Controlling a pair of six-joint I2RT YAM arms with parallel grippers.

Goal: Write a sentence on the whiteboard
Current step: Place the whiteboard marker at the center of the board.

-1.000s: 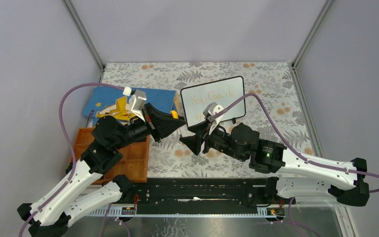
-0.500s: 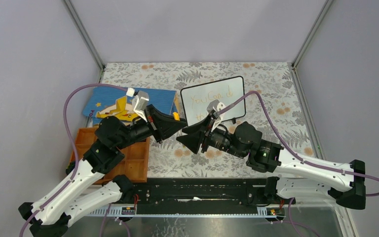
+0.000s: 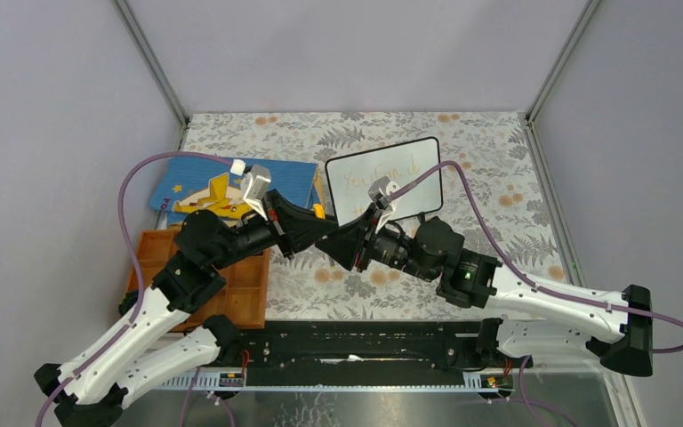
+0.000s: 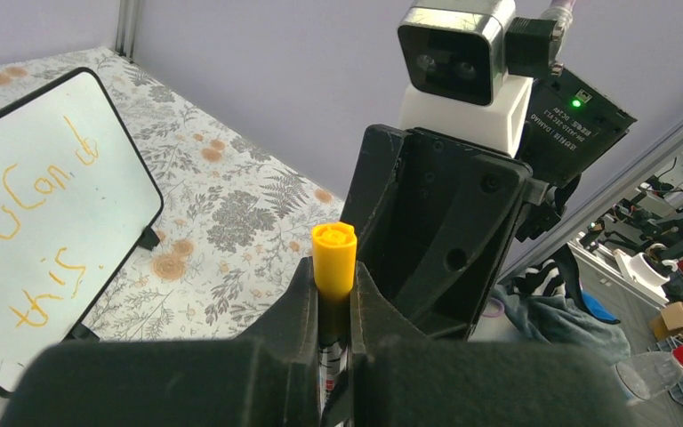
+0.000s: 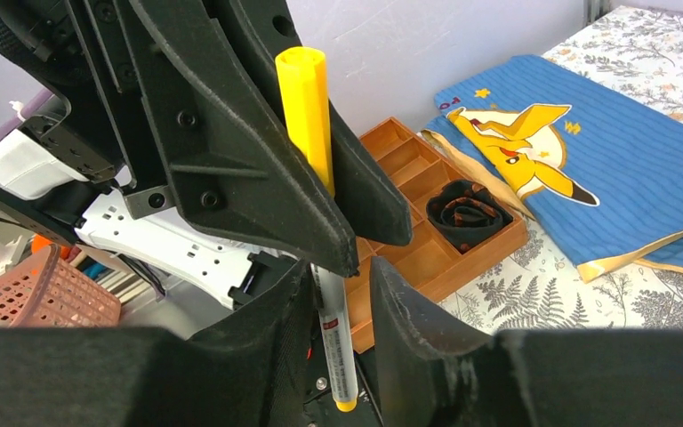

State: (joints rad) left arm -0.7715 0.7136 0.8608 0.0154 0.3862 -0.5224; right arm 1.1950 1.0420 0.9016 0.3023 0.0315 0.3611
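fern-print cloth [image 3: 498, 151]; left gripper [image 4: 333, 301] pinches yellow-capped marker [image 4: 333, 258]; right gripper [image 5: 340, 277] narrowly parted, flanking barrel.

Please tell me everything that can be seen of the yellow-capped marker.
The marker has a white printed barrel, a long yellow cap and a yellow end, plastic by its look. It is pinched in the shut left claw, near the cap. The right claw stands open around its barrel; contact there I cannot tell.

Bright, even light; faint soft shadows; left end effector [image 4: 333, 294] blurred in the near foreground
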